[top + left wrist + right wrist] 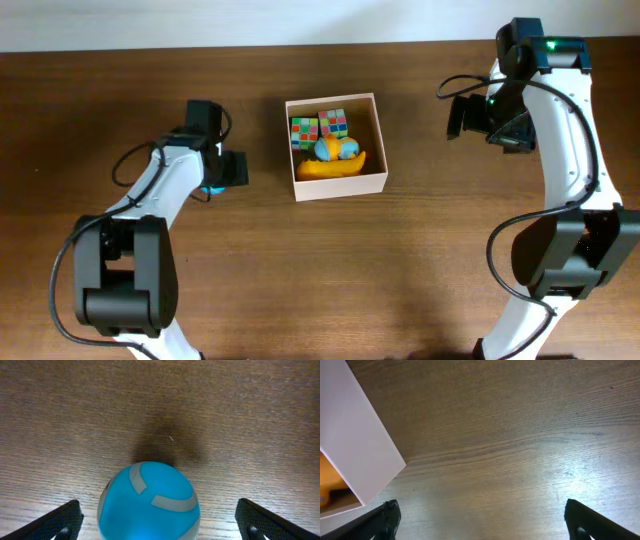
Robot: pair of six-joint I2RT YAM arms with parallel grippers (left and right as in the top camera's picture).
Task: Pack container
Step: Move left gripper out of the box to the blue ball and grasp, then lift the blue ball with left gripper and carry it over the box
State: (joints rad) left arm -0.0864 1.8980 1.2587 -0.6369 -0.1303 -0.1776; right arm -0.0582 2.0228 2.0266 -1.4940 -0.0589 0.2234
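Where the table (420,260) lies bare at the left, find a blue ball (149,501) with grey bands, resting alone and well apart from the box. Note the left gripper (222,172) hanging directly above, fingers (55,522) spread wide to either side and touching nothing: released and empty, likely set so as to straddle the ball before pinching. Judge this the step in hand, fetching the one loose toy.

Moving to the middle, see the container (345,183) standing squarely between the arms, within reach of both. Inside, count two colour-patch cubes (304,131) side by side along the far wall, a blue-and-yellow toy (338,149) just in front, and an orange-yellow piece (330,168) along the near wall. Only a strip of tan floor free on the right, so expect a tight fit or a perch on top.

At the right, find the right gripper (462,116) near the container's right side, likewise gaping and empty over bare wood, seemingly parked out of the way.
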